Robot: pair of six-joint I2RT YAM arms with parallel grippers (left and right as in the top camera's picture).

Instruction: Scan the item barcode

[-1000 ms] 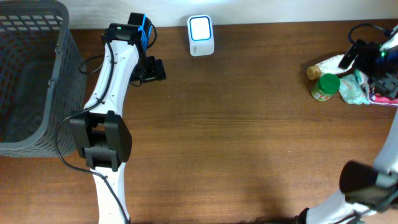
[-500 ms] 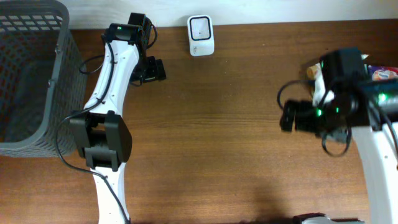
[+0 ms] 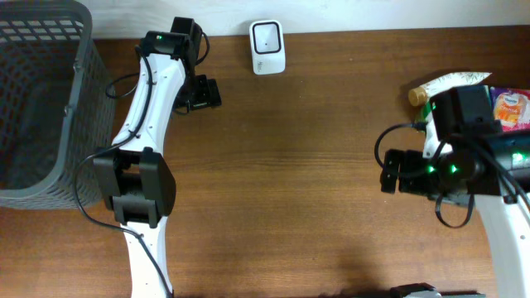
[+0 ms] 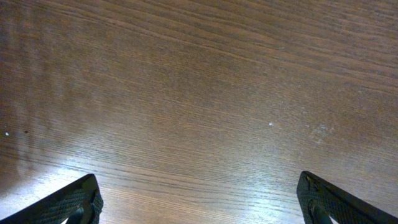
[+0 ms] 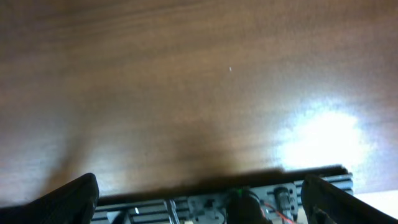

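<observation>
Pink packet (image 3: 510, 108), label text illegible

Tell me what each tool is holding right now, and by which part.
Nothing is held. The left tool is open over the bare wooden table, and the right tool is open and empty too, with a metal frame and wires in view between its fingers.

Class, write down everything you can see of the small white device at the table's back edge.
The white device is a rounded box, plastic by its look, with a pale face framed by a dark outline. It sits at the far edge of the wooden table, and nothing touches it.
</observation>
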